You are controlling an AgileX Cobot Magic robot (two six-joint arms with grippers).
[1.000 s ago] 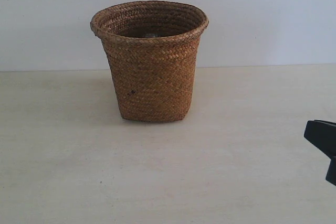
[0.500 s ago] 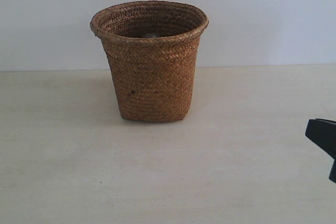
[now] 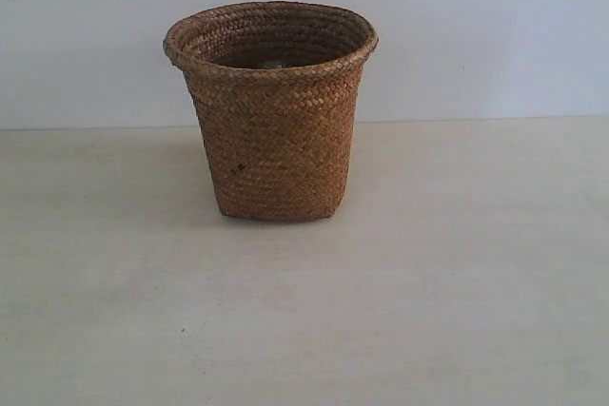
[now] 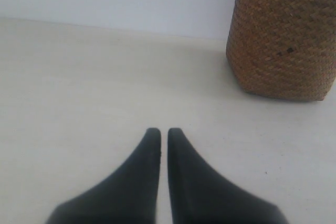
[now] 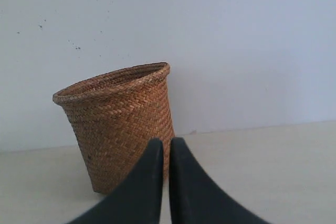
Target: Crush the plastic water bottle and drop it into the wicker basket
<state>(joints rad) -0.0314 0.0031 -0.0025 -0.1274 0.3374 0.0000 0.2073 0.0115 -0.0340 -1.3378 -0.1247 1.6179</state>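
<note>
The brown wicker basket (image 3: 271, 111) stands upright at the back middle of the table, near the wall. A small pale glint shows inside it, just above its near rim; I cannot tell whether that is the plastic water bottle, which otherwise shows in no view. Neither gripper appears in the exterior view. In the left wrist view my left gripper (image 4: 164, 130) is shut and empty over bare table, with the basket (image 4: 286, 35) well off to one side. My right gripper (image 5: 168, 141) is also shut on nothing, its dark fingers pointing toward the basket (image 5: 118, 124) from a distance.
A pale table (image 3: 428, 282) carries the basket. A plain white wall (image 3: 476, 26) closes the scene right behind the basket.
The right gripper, a dark shape at the right edge of the exterior view, has slid out of that view. The basket has not moved.
</note>
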